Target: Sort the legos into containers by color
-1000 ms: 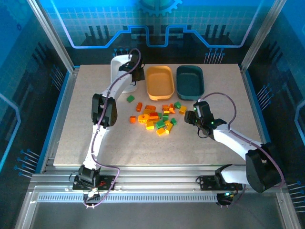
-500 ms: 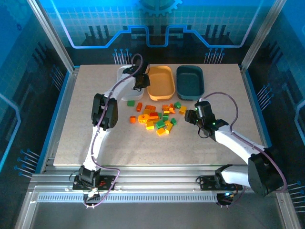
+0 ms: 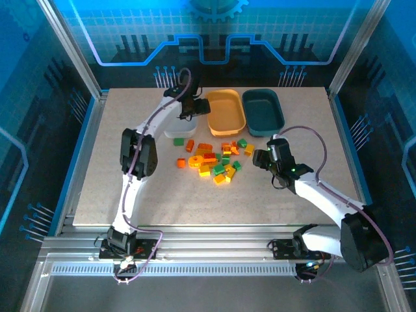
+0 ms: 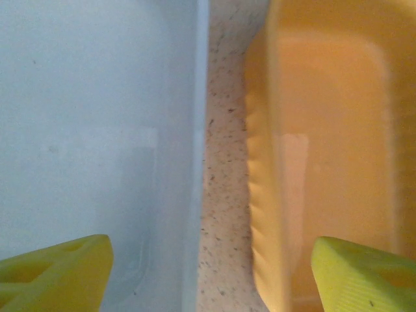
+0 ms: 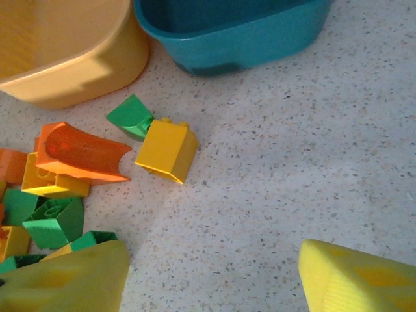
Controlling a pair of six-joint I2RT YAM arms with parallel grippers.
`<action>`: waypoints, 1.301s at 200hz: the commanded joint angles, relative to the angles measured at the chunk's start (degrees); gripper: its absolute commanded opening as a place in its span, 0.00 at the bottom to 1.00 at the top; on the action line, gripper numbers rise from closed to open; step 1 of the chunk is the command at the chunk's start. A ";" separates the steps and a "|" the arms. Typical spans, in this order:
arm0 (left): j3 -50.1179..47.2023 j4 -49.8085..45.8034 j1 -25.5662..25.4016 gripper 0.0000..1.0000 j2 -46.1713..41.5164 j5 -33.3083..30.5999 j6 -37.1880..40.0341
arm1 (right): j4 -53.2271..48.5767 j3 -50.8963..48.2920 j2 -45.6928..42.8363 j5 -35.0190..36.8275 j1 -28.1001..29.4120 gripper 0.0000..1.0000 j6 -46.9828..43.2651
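Note:
The legos (image 3: 214,159) lie in a loose pile of orange-red, green and yellow bricks mid-table. Behind them stand the white tray (image 3: 177,132), the orange-yellow tray (image 3: 226,112) and the dark teal tray (image 3: 263,112). My left gripper (image 3: 201,106) hangs open and empty over the gap between white tray (image 4: 97,130) and orange-yellow tray (image 4: 325,130). My right gripper (image 3: 262,156) is open and empty, low over bare table just right of the pile. Ahead of it sit a yellow brick (image 5: 166,151), a green brick (image 5: 132,117) and an orange arch (image 5: 78,153).
The left arm crosses over part of the white tray. The teal tray (image 5: 227,32) and orange-yellow tray (image 5: 65,52) stand close behind the right gripper's bricks. A green brick (image 3: 178,141) and two orange ones lie apart at the pile's left. Bare table spreads near and right.
My left gripper swung right, from over the white tray to the orange-yellow tray's edge. The orange-yellow and teal trays shifted right and turned slightly. The right gripper barely moved.

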 commanded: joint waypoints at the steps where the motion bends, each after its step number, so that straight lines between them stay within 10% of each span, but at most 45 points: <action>1: -0.67 -1.03 1.44 0.84 -8.53 2.84 2.15 | -2.38 5.69 3.84 0.34 -3.68 0.78 -3.22; 90: -34.92 8.71 10.80 0.91 -26.16 16.49 -9.79 | -29.54 60.82 47.80 0.97 -17.84 0.86 -25.76; 120: -51.11 22.17 9.88 0.91 -34.15 23.46 -18.96 | -30.17 64.83 53.72 -8.48 -21.40 0.84 -26.77; 170: -49.51 13.75 6.66 0.91 -39.64 23.37 -14.36 | -28.18 67.18 59.51 -17.00 -23.27 0.71 -27.57; 260: -51.30 16.20 6.66 0.92 -44.55 20.52 -10.70 | -21.20 62.31 56.80 -11.77 -17.58 0.29 -24.55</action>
